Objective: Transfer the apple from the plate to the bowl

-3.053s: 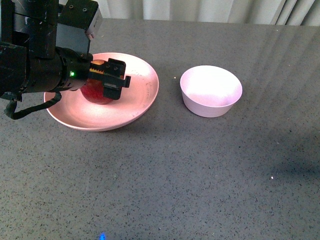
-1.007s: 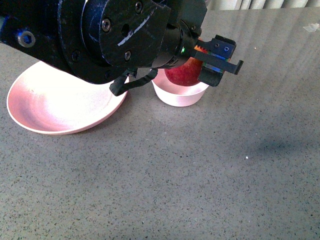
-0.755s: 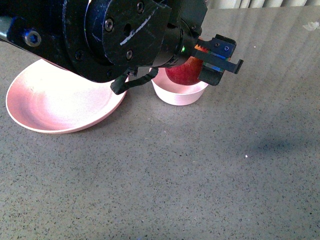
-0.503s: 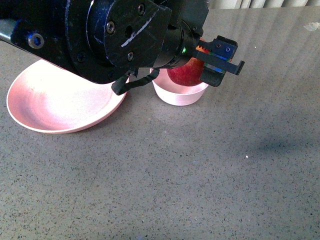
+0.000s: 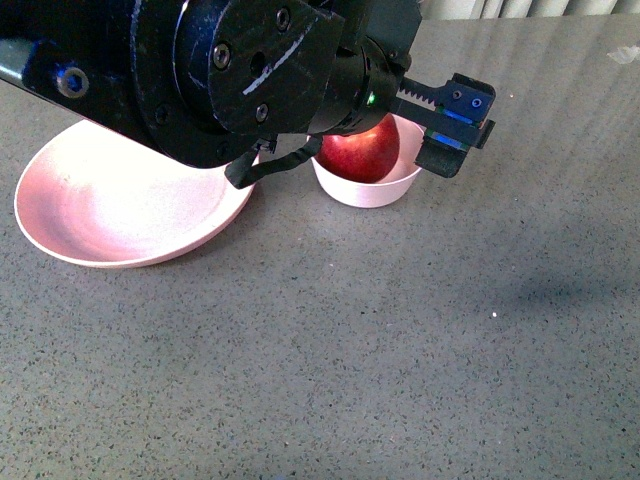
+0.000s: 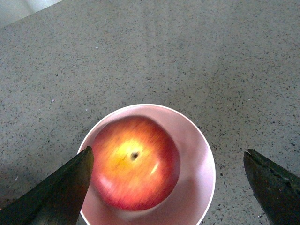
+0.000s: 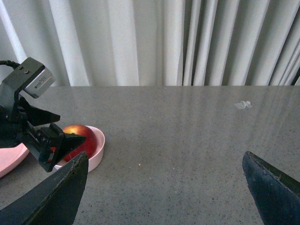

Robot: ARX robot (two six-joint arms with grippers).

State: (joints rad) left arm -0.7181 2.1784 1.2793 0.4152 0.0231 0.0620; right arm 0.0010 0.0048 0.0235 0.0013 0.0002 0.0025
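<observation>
The apple (image 5: 362, 152) sits inside the small bowl (image 5: 372, 192) on the grey table (image 5: 400, 350), stem end up. My left claw (image 6: 167, 157) hangs over it, fingers spread wide to either side of the bowl and holding nothing. The wide pink plate (image 5: 110, 215) lies just beside the bowl. My right claw (image 7: 165, 159), likewise spread and empty, hovers well apart, facing a pale curtain (image 7: 140, 42).

Speckled dark-grey tabletop (image 5: 400, 350), pale pleated curtains (image 7: 164, 42) behind it, faint light streaks, perhaps daylight, near its far edge.
</observation>
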